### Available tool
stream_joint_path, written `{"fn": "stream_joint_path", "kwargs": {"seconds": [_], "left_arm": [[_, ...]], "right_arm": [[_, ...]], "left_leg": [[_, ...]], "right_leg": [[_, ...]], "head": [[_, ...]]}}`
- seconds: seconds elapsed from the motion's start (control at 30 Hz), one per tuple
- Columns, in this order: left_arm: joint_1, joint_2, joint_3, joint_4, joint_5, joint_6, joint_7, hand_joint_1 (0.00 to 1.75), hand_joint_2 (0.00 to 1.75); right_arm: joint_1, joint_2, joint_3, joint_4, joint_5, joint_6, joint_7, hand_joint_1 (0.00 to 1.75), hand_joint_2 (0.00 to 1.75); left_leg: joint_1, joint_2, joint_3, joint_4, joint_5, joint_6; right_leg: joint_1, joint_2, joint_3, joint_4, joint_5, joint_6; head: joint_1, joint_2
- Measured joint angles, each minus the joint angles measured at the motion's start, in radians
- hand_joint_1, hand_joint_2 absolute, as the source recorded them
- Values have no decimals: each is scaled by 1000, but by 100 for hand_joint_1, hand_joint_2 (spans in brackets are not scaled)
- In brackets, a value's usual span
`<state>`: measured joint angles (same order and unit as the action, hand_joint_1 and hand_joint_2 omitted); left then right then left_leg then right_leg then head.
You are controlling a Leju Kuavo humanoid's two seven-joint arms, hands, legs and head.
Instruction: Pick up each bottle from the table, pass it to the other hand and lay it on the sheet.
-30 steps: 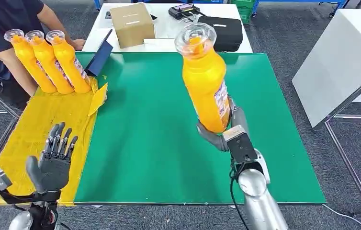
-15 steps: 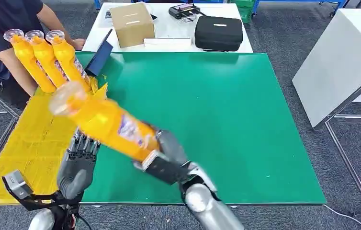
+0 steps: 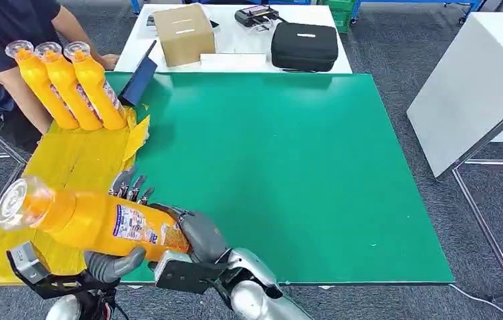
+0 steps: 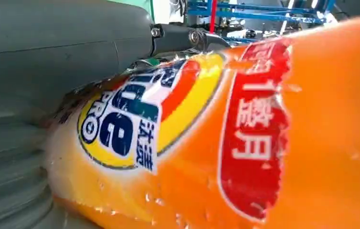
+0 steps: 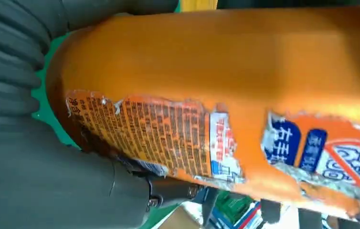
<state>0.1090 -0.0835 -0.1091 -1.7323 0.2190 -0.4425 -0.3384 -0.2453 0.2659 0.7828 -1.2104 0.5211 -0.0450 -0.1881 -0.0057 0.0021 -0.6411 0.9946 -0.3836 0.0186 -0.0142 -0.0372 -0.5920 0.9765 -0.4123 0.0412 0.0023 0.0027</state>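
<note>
Grips an orange bottle (image 3: 95, 223) by its base end with the right hand (image 3: 195, 240), fingers wrapped round the bottle's body, low beside the near corner of the yellow sheet (image 3: 69, 167). Keeps it on its side, clear cap pointing out over the sheet's near end, label facing up, body above the sheet and not resting on it.

Brings the left hand (image 3: 105, 263) up against the same bottle from below and behind. Shows the left fingers (image 3: 129, 185) straight and a little apart, rising behind the bottle over the sheet's inner edge, with the thick thumb on the near side of the orange body. Keeps that hand open, not gripping the bottle. Presses the label close against the grey palm in the left wrist view.

At the sheet's far end, has three more orange bottles (image 3: 69, 87) standing side by side, touching, caps pointing up. Beside the sheet, has the green mat (image 3: 289, 167) covering the table. Just beyond the sheet's far end, shows a person (image 3: 9, 27) in a dark shirt. Well beyond the sheet, on a white table (image 3: 235, 61), has a cardboard box (image 3: 183, 33) and a black case (image 3: 304, 45).
</note>
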Motion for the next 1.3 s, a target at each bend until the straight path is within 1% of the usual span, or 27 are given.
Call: {"fn": "stream_joint_path", "kwargs": {"seconds": [0.03,0.07,0.47,1.17,1.2,1.23,1.3], "left_arm": [[1,1,0,0,-4,3,0,9,175],[1,2,0,0,-11,4,1,175,175],[12,14,-3,0,-39,30,-2,175,175],[15,16,-3,0,-29,30,-15,175,175],[15,16,-3,0,-29,30,-15,175,175],[15,16,-3,0,-29,30,-16,175,175],[15,16,-2,0,-36,40,-23,175,175]], "right_arm": [[-7,0,6,8,0,0,-3,175,175],[-12,0,9,14,0,0,-5,175,175],[-29,0,26,46,2,-3,-15,175,175],[-29,0,29,59,9,-9,-22,175,175],[-29,0,29,59,10,-10,-23,75,175],[-29,0,29,60,12,-12,-23,0,175],[-27,0,29,61,24,-35,-22,0,175]], "left_leg": [[0,0,0,0,0,0],[0,0,0,0,0,0],[0,0,0,0,0,0],[0,0,0,0,0,0],[0,0,0,0,0,0],[0,0,0,0,0,0],[0,0,0,0,0,0]], "right_leg": [[0,0,0,0,0,0],[0,0,0,0,0,0],[0,0,-1,0,0,0],[0,0,-1,0,0,0],[0,0,-1,0,0,0],[0,0,-1,0,0,0],[0,0,-1,0,0,0]], "head": [[0,0],[0,0],[0,0],[0,0],[0,0],[0,0],[0,0]]}}
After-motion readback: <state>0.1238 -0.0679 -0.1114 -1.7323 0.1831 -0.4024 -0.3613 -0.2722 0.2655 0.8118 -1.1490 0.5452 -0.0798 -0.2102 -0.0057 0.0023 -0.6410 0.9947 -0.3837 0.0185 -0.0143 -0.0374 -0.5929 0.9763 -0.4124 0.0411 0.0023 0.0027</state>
